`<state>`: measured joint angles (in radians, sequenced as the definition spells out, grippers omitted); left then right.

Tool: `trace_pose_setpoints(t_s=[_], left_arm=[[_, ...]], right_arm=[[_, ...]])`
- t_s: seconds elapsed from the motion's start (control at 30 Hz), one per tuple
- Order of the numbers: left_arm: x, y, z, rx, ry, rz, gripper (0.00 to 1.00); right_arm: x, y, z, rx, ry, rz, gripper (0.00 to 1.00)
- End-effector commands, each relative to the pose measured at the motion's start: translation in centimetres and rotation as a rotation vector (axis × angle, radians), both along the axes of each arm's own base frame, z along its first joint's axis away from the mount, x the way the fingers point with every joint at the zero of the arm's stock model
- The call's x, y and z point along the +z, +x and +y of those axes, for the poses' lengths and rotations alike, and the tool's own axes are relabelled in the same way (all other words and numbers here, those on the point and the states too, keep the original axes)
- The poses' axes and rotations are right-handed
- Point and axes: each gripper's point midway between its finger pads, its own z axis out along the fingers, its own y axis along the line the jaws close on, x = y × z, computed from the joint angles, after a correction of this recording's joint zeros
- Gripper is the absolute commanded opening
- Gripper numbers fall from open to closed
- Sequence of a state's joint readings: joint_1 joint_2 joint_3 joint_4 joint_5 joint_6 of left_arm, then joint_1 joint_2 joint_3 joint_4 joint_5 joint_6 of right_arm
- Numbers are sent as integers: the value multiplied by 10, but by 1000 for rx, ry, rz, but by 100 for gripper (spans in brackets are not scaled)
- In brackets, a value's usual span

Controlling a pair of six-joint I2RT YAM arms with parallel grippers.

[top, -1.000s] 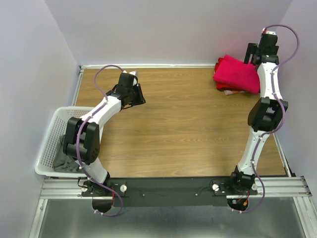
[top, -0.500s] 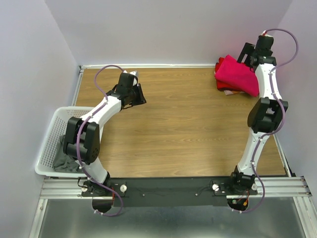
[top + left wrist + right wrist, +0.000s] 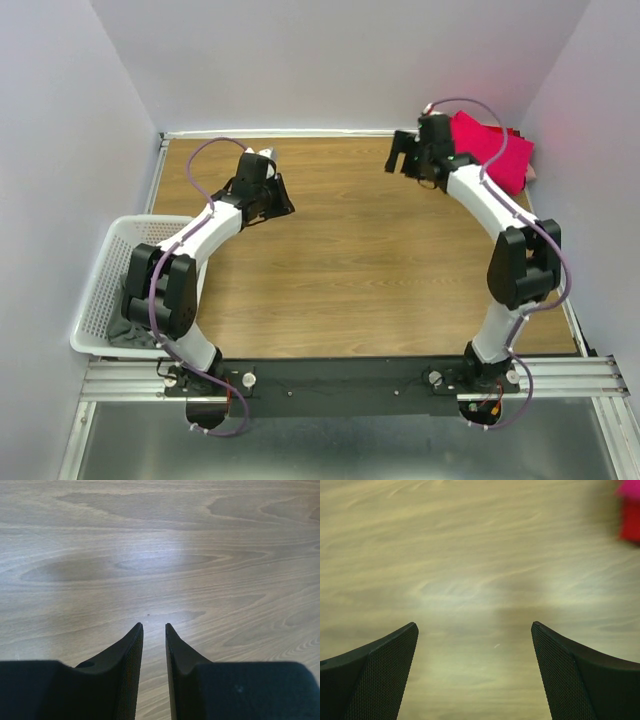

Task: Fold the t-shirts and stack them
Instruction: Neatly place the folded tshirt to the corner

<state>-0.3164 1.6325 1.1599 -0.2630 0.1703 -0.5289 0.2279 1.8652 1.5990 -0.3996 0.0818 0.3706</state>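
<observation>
— Right arm's swung away from the t-shirts (image 3: 512, 158) in the last second. Its gripper (image 3: 474, 624) was up over the pile, and now it's out over bare table (image 3: 350, 260).

— Holding anything?

— No. Its jaws stand spread wide, with nothing between them but wood grain.

— So where's the pile from there?

— Off to that gripper's right, back in the far corner against the wall, partly hidden by its own forearm. The top shirt is bright pink-red and folded; I can't tell how many lie under it. From the wrist camera you only catch a blurred red patch at the upper right, well apart from the fingers.

— And the other one?

— The left gripper (image 3: 154, 626) hasn't budged. It's tilted down over the table, jaws nearly together with a thin gap left. I can see bare wood through that gap, so it grips nothing.

— Any shirts near it?

— No, they're well apart from it, far across to its right.

— What's that on the left?

— A white lattice basket (image 3: 100, 270), back behind the left gripper beside that arm's elbow, at the table's edge. There's grey cloth (image 3: 125, 330) bunched in its near corner.
</observation>
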Motion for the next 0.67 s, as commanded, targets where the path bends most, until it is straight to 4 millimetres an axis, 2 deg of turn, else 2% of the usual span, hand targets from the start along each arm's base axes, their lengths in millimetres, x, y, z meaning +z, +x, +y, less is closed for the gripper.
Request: trace_pose_setpoints(t_s=[0.0,0.03,0.07,0.1,0.13,0.17,0.23,0.27,0.37,0.43,0.63], left_arm=[[16,-7,-11,-14,-33,-49,32],[19,-8,-13,-13,-38,-58,32],[16,-12,-16,-17,-37,-53,32],[16,-14,-17,-20,-39,-54,32],[19,-15,-19,-19,-47,-61,32],[17,-19,-23,-25,-50,-60,32],[17,-21,-26,-28,-49,-64,32],[17,-23,-28,-28,-51,-64,32],[17,-24,-30,-29,-57,-65,32],[17,-23,-31,-27,-57,-67,32],[22,-21,-32,-30,-58,-77,32]], right_arm=[[15,-38,41,23,66,-74,100],[11,-48,46,24,60,-71,100],[29,-60,61,62,90,-118,100],[8,-77,62,63,96,-72,100],[7,-87,67,81,121,-67,100],[16,-96,71,102,154,-92,100],[11,-111,72,121,177,-80,100],[4,-122,66,114,167,-73,100],[-4,-132,51,81,126,-75,100],[-1,-135,44,61,114,-92,100],[-2,-134,42,43,111,-93,100]])
